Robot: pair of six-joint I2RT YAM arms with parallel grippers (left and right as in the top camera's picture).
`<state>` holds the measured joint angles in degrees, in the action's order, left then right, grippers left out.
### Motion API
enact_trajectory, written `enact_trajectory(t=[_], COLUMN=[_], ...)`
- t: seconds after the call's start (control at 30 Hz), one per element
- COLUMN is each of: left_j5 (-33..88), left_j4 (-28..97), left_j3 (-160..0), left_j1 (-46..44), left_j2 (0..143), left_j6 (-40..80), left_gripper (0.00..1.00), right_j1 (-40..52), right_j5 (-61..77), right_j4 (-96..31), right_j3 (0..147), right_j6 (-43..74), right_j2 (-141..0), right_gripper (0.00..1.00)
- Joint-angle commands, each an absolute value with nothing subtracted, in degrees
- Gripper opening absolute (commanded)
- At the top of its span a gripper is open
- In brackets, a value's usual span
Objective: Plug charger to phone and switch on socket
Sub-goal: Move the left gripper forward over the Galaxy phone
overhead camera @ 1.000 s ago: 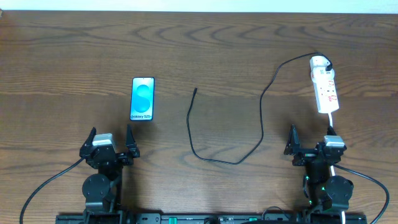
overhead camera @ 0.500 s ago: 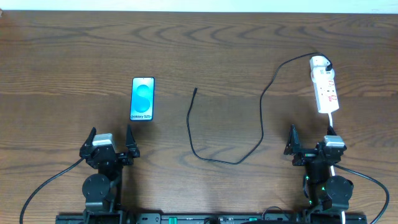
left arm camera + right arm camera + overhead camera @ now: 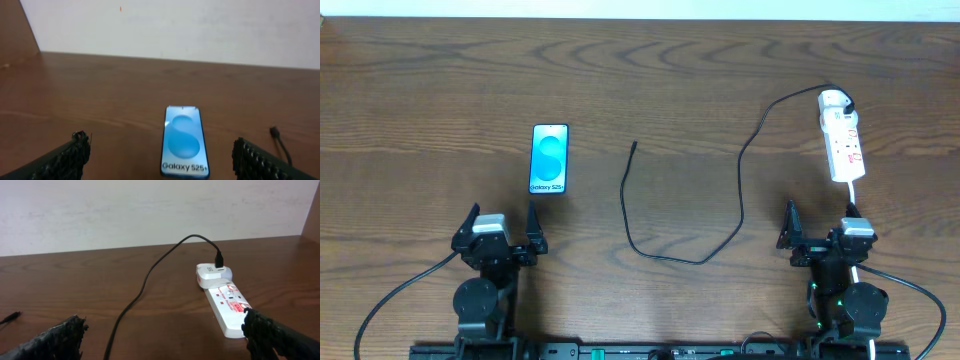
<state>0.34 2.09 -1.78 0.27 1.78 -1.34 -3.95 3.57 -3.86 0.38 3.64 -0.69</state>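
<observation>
The phone (image 3: 549, 159) lies face up on the table's left half, its blue screen lit; in the left wrist view the phone (image 3: 184, 141) sits just ahead of my open left gripper (image 3: 160, 141), untouched. The black charger (image 3: 741, 200) loops across the middle, its connector tip (image 3: 634, 146) lying loose to the right of the phone. Its plug (image 3: 218, 259) is seated in the rounded far end of the white socket (image 3: 225, 300) at the right. My left gripper (image 3: 502, 210) and right gripper (image 3: 819, 210) both stand open and hold nothing. The right gripper (image 3: 164, 319) is just short of the socket's near end.
The socket's thick white cord (image 3: 853, 195) runs back toward the right arm's base. A pale wall (image 3: 150, 210) rises behind the table's far edge. The wooden table (image 3: 650, 70) is bare along the back.
The left gripper has shifted very slightly to the right. The phone, charger, socket and right arm have stayed put.
</observation>
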Motion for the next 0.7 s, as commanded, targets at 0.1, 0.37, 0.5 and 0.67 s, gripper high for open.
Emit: enact_trajectory(t=[0.1,0.37,0.5,0.67], left_j5=[1.1,1.13,2.42,2.61], left_j4=[2.04,2.04,2.04,2.07], left_j3=[-8.47,-17.98,-22.11,-26.39], left_j1=[0.54,0.51,0.54,0.51], left_j2=[10.09,24.4,30.35,36.07], left_j6=[-1.69,-1.69,-1.72,-1.72], left_gripper=[0.92,0.93,0.92,0.92], right_j1=[-3.66,-3.66,-3.66,-3.66], right_j5=[3.11,3.14,3.11,3.14], right_j4=[-4.12,-4.12,-4.12,-4.12], right_j3=[0.32,0.32,0.32,0.32], right_j6=[3.57,3.57,3.6,3.57], right_j2=[-0.3,-0.3,-0.3,-0.3], right_gripper=[0.99,0.99,0.99,0.99])
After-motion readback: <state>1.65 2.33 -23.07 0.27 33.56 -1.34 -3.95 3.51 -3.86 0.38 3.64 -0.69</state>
